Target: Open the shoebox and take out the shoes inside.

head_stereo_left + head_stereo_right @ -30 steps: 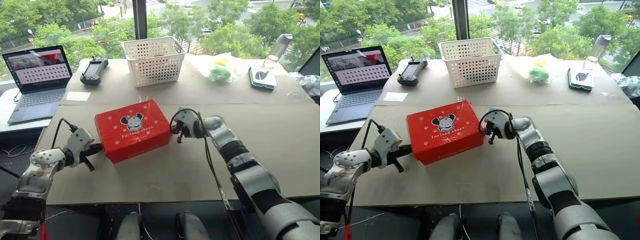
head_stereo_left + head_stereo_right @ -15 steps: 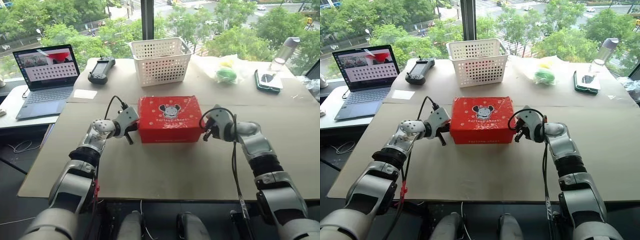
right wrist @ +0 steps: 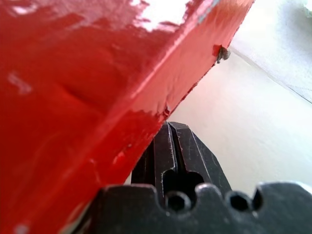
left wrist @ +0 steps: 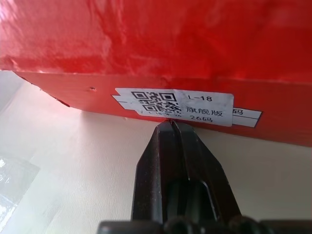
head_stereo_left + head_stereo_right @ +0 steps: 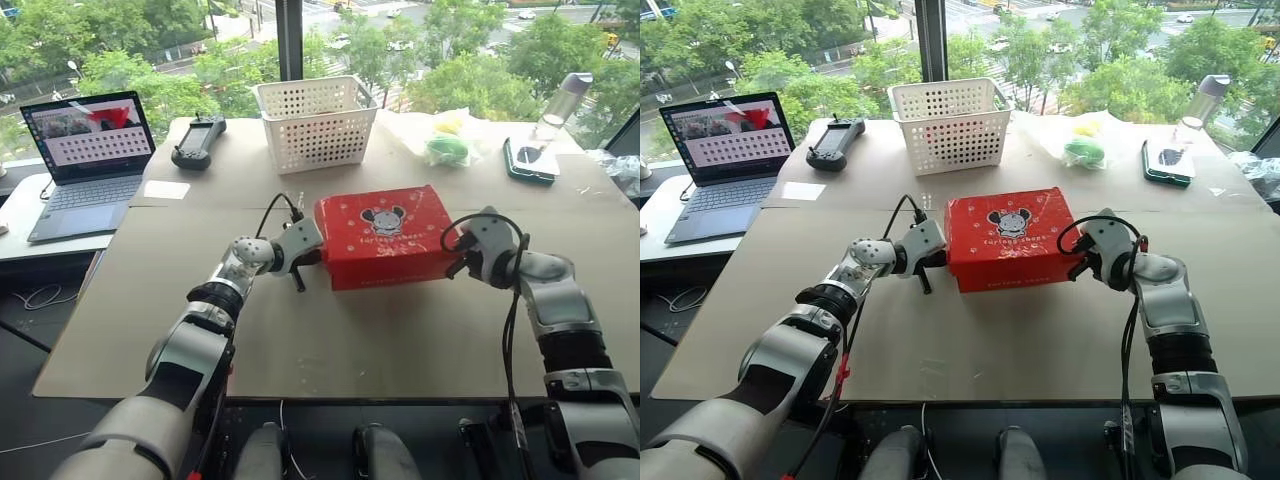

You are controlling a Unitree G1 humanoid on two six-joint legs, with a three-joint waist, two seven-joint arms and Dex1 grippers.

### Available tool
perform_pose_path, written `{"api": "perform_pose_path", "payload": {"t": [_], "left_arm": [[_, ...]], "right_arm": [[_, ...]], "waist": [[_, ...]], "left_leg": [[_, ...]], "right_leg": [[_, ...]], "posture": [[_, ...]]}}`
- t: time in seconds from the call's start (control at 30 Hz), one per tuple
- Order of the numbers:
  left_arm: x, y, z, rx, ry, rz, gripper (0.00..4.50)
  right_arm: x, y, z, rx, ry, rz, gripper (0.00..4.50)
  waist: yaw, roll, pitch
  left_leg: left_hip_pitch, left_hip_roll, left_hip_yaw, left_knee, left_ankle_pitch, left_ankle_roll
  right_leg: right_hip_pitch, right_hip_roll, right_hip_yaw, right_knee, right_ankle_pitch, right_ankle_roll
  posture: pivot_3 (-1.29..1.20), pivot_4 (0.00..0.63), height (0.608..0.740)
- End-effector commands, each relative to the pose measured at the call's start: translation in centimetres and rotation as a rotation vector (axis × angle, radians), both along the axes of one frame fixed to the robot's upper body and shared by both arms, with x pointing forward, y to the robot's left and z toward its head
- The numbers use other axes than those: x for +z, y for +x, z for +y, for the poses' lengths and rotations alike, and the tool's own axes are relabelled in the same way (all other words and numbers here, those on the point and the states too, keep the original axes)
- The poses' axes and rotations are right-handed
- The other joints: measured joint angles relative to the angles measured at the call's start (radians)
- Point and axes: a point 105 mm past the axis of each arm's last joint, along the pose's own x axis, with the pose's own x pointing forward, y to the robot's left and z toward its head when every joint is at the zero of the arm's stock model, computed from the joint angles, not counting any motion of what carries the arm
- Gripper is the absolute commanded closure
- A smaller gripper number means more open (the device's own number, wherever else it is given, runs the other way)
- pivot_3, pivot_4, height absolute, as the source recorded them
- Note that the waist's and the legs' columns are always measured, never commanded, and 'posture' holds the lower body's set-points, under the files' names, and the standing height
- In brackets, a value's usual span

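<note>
The red shoebox (image 5: 388, 235) lies on the table with its lid down, cartoon logo facing up. The shoes are hidden. My left gripper (image 5: 320, 257) is shut, and its tip presses the box's left end just under a white QR label (image 4: 175, 105). In the left wrist view the left gripper (image 4: 170, 125) has its black fingers (image 4: 156, 161) together. My right gripper (image 5: 453, 263) is shut too. It rests against the box's right end, low by the bottom edge, as the right wrist view shows of the right gripper (image 3: 168, 127) and the shoebox (image 3: 73, 97).
A white perforated basket (image 5: 312, 120) stands behind the box. At the back left are a laptop (image 5: 85, 150) and a black controller (image 5: 197, 140). At the back right are a plastic bag (image 5: 445, 140), a bottle (image 5: 560, 100) and a green-edged device (image 5: 528, 158). The table's front edge (image 5: 350, 395) lies close.
The shoebox has slid to the right across the table and turned squarer to me. Both shut grippers moved right with it, one at each end.
</note>
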Motion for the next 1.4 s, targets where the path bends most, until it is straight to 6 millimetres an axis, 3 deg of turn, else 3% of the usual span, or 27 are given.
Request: {"api": "perform_pose_path", "payload": {"t": [0.03,0.37,0.53,0.67,0.8,0.9,0.97,1.07,1.13,1.23,1.4], "left_arm": [[1.0,0.3,-0.4,-0.011,0.008,-0.039,4.5],[2.9,1.1,2.2,0.048,-0.025,-0.11,4.5],[5.2,1.0,5.9,0.087,-0.108,-0.154,4.5],[5.8,-0.2,7.6,0.078,-0.179,-0.154,4.5],[5.8,-2.4,9.2,0.092,-0.286,-0.14,4.5],[5.3,-4.7,10.3,0.124,-0.371,-0.107,4.5],[4.9,-6.0,11.0,0.155,-0.418,-0.088,4.5],[4.8,-8.0,12.4,0.238,-0.494,-0.083,4.5],[5.1,-8.8,12.6,0.266,-0.536,-0.071,4.5],[5.1,-9.7,12.2,0.26,-0.533,-0.048,4.5],[7.2,-11.0,11.4,0.188,-0.533,-0.072,4.5]], "right_arm": [[2.0,0.1,1.5,0.058,0.018,-0.066,4.43],[0.0,-0.1,-0.2,0.017,-0.037,0.013,4.43],[-0.2,0.2,-1.8,-0.039,-0.042,0.018,4.43],[0.9,0.2,-3.8,-0.106,-0.067,-0.007,4.43],[3.5,-2.0,-5.8,-0.124,-0.118,-0.042,4.43],[5.4,-4.8,-5.8,-0.087,-0.112,-0.031,4.43],[5.5,-7.0,-5.7,-0.06,-0.13,0.024,4.43],[4.1,-11.5,-4.6,0.033,-0.162,0.191,4.43],[3.4,-13.6,-2.3,0.113,-0.112,0.26,4.43],[3.1,-13.9,0.8,0.148,-0.004,0.247,4.43],[1.2,-11.8,4.7,0.078,0.128,0.218,4.43]], "waist": [[-0.001,0.0,0.0],[-0.017,0.0,0.0],[-0.019,0.0,0.0],[-0.018,0.0,0.0],[-0.013,0.0,0.0],[-0.014,0.0,0.0],[-0.013,0.0,0.0],[-0.009,0.0,0.0],[-0.009,0.0,0.0],[-0.015,-0.001,0.001],[-0.017,-0.003,0.001]], "left_leg": [[0.0,0.0,0.0,0.0,0.0,0.0],[0.0,0.0,0.0,0.002,0.0,0.0],[0.0,0.001,-0.001,0.002,0.0,0.0],[0.0,0.001,0.0,0.002,0.0,0.0],[-0.001,0.001,0.0,0.001,0.0,0.0],[-0.001,0.001,-0.001,0.001,0.0,0.0],[0.0,0.001,-0.001,0.001,-0.001,0.001],[0.001,0.002,-0.001,0.001,-0.001,0.001],[0.006,0.003,-0.003,0.001,-0.001,0.0],[0.014,0.003,-0.008,0.001,-0.004,-0.005],[0.018,0.003,-0.009,0.001,-0.007,-0.01]], "right_leg": [[0.0,0.0,0.0,0.0,0.0,0.0],[0.0,0.0,0.0,0.001,0.0,0.0],[0.0,0.001,0.0,0.001,0.001,0.0],[0.0,0.0,0.0,0.001,0.001,-0.001],[0.0,0.0,0.0,0.001,0.002,-0.002],[0.0,0.0,0.0,0.0,0.002,-0.004],[0.0,0.0,0.0,0.0,0.002,-0.004],[0.002,0.0,0.0,0.0,0.0,0.0],[0.007,0.0,0.0,0.0,-0.001,0.0],[0.015,0.0,0.0,-0.002,-0.004,-0.007],[0.018,-0.001,-0.001,-0.005,-0.004,-0.007]], "posture": [[0.0,0.15,0.733],[0.0,0.15,0.733],[0.0,0.15,0.733],[0.0,0.15,0.733],[0.0,0.15,0.733],[0.0,0.15,0.733],[0.0,0.15,0.733],[0.0,0.15,0.733],[0.0,0.15,0.733],[0.0,0.15,0.733],[0.0,0.15,0.733]]}}
